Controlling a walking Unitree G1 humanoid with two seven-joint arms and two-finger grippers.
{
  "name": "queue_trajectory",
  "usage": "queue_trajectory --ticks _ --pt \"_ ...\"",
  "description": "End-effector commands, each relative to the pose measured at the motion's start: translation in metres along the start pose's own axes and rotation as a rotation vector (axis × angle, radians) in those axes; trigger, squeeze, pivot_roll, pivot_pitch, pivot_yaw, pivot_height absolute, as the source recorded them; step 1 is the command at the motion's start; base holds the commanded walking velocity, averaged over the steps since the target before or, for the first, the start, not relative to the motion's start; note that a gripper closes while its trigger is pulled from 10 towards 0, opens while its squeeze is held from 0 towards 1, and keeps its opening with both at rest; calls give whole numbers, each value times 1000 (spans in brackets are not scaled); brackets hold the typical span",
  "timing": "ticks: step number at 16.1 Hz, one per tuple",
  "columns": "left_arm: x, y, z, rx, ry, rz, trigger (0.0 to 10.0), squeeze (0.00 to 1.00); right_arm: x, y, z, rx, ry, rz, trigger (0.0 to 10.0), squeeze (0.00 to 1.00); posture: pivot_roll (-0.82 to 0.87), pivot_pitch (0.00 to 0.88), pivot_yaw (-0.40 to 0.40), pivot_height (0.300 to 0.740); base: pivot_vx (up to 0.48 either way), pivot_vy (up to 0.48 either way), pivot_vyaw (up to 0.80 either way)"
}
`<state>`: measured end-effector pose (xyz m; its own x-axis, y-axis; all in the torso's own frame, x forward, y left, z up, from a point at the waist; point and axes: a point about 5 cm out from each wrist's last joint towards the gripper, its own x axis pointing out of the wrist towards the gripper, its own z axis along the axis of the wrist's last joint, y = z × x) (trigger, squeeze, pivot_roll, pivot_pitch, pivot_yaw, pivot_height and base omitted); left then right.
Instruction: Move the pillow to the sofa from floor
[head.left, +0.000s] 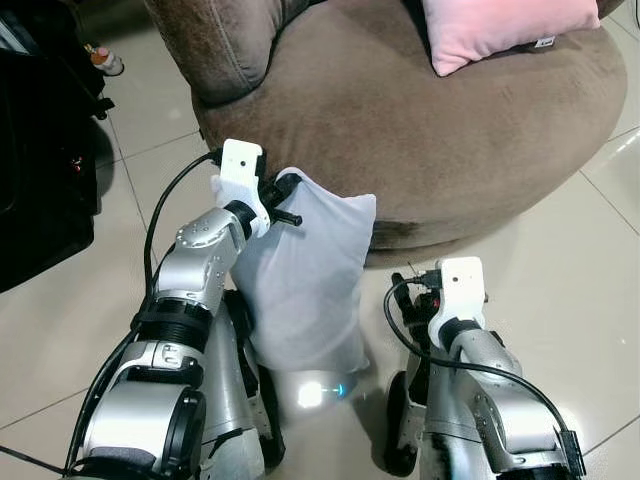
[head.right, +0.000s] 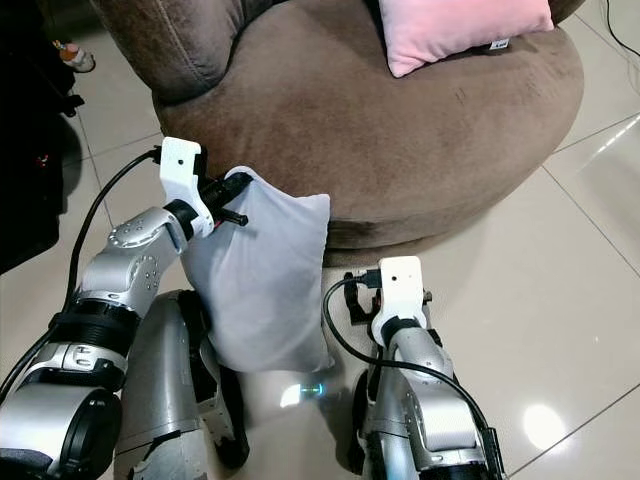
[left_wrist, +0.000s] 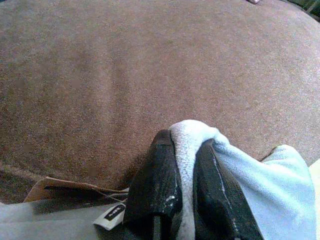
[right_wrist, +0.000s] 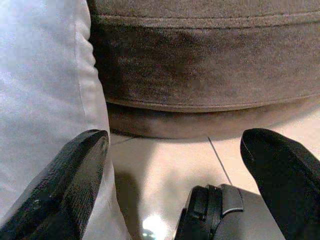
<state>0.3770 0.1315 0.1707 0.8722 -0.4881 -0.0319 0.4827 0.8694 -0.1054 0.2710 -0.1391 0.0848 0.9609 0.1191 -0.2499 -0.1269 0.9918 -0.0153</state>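
Left gripper (head.left: 287, 200) at frame centre pinches the pale grey fabric pillow's (head.left: 305, 280) top corner before the round brown velvet sofa (head.left: 420, 130); right gripper (right_wrist: 175, 170) spread wide.

Pillow (head.left: 300, 290): pale grey-white, soft fabric, roughly rectangular, slightly creased.
Pose: hung upright, long side vertical, lifted by its upper left corner.
Hold: the corner is bunched and pinched between the two black fingers of the left gripper (left_wrist: 185, 185).
Position: in front of the sofa's front edge, top corner level with the seat rim, lower end above the tiled floor, between the robot's two arms.
Sofa (head.left: 420, 150): round, brown, plush; broad flat seat with a low dark base.
Contact with sofa: cannot be determined.
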Motion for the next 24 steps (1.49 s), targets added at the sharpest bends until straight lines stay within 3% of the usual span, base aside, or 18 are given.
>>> queue_trajectory --ticks 1,5,24 --pt "2 -9 46 86 -195 -36 0 0 -1 0 -8 -3 42 -14 10000 0 -117 237 7 472 0 0 0" --pt "2 -9 46 98 -194 -40 0 0 0 2 -7 3 34 -2 10000 0 -111 236 7 477 0 0 0" --pt "1 -14 40 145 -164 -63 0 0 1 10 -16 35 54 45 10000 0 -107 222 4 652 0 0 0"
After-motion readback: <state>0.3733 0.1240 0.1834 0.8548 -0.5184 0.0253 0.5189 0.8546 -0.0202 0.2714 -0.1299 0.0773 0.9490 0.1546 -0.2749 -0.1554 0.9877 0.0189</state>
